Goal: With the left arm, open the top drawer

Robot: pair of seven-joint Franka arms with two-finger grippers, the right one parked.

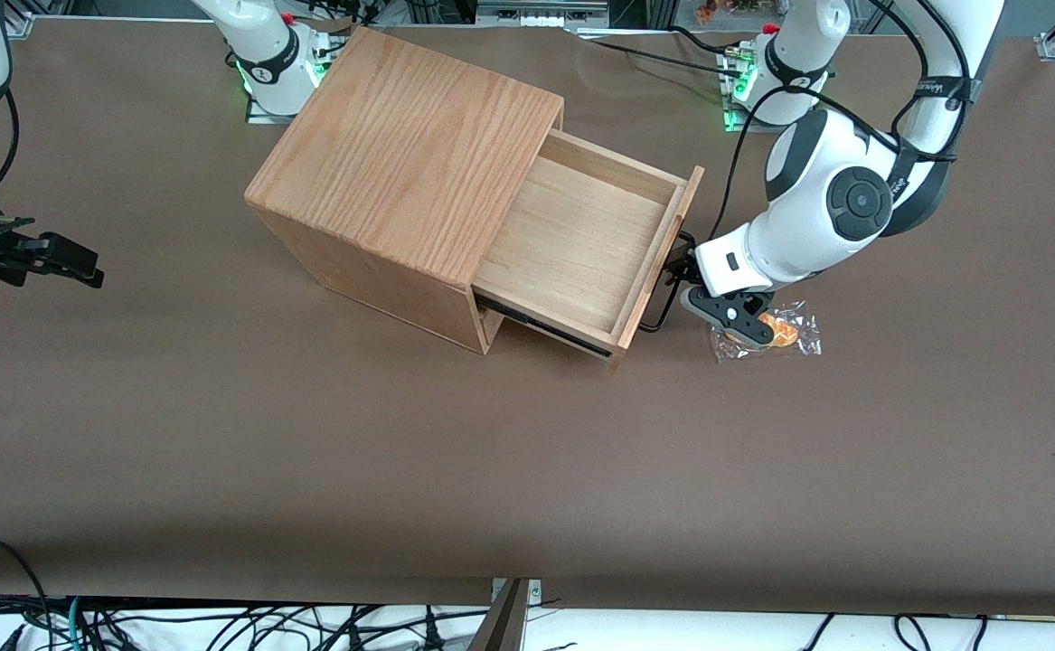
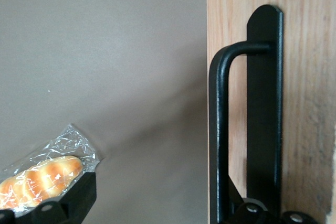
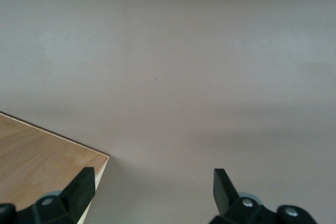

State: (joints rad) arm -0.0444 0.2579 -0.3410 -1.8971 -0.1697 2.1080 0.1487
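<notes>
The top drawer [image 1: 581,244] of the big oak box [image 1: 409,154] stands pulled far out, its pale wood inside showing bare. Its thin black bar handle [image 1: 663,316] runs along the drawer front [image 2: 299,51] and shows close up in the left wrist view [image 2: 218,129]. The left arm's white wrist and grey-black gripper [image 1: 706,294] are right in front of the drawer front. The gripper [image 2: 163,208] is open. One finger [image 2: 252,211] sits between the bar and the drawer front. The other finger [image 2: 73,200] is apart from the handle, over the table.
A clear-wrapped bread roll [image 1: 785,330] lies on the brown table right beside the gripper, on the side away from the drawer; it also shows in the left wrist view [image 2: 42,177]. The box's corner shows in the right wrist view [image 3: 47,166].
</notes>
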